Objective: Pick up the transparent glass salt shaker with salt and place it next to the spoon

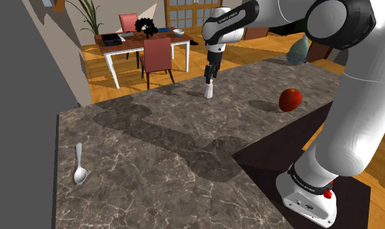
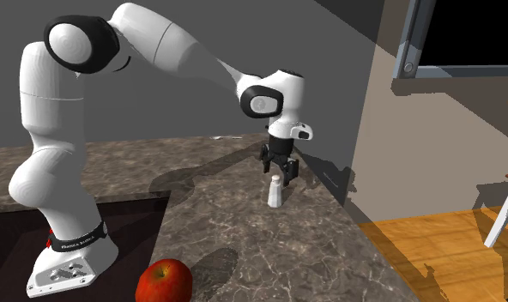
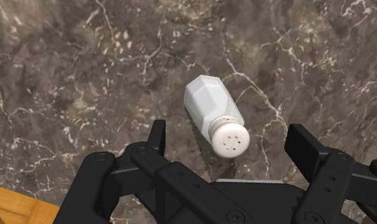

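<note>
Released end effector over one white salt shaker; one spoon, one apple

1 salt shaker, 1 spoon, 1 apple — beyond counter, 2 red chairs, 1 table.

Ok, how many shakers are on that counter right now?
1: the white faceted salt shaker with a perforated cap stands upright on the dark marbled counter, just below the open black jaws. The white arm hides some counter, so another could be concealed.
</note>
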